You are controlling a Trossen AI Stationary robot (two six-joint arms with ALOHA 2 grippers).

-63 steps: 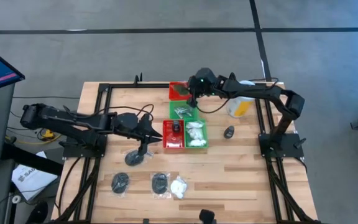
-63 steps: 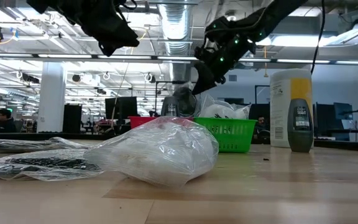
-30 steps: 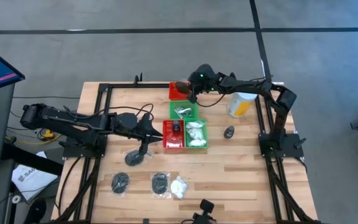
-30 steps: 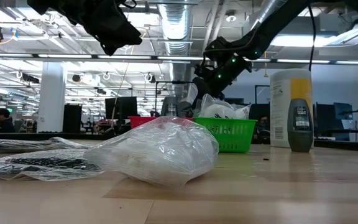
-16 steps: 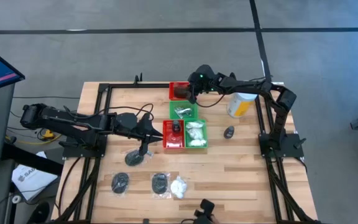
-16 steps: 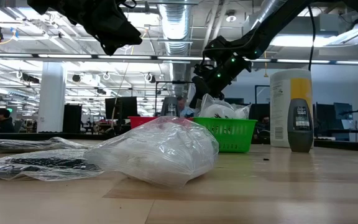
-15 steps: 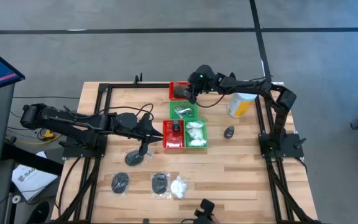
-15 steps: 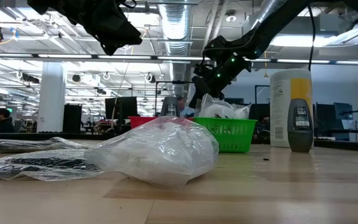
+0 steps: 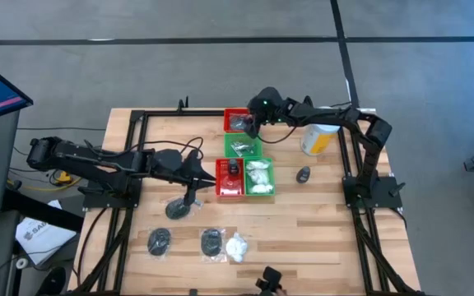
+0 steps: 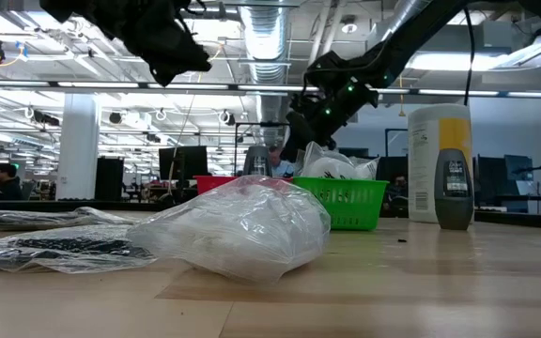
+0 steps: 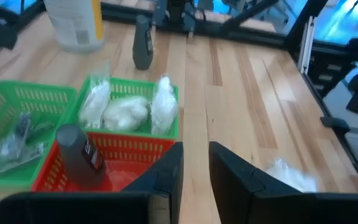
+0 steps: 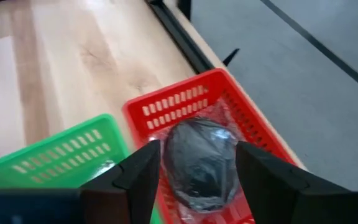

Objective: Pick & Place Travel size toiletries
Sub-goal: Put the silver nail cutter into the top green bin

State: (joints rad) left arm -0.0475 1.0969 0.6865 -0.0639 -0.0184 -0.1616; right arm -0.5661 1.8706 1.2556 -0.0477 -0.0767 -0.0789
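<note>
Hovering right gripper (image 12: 197,165), red tray (image 12: 244,109) rim

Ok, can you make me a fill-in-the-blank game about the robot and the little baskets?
1. The right gripper hovers over the far ____ tray.
2. In that tray lies a wrapped dark ____.
3. The right gripper's fingers are ____.
4. The white puffs sit in a ____ tray.

Missing words: red; disc; open; green

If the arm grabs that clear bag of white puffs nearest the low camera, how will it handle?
The bag of white puffs looks puffy and crinkled, so it probably squashes and flops when gripped. Its glossy film may be slippery. It sits broad and low on the table, so it is unlikely to roll.
</note>
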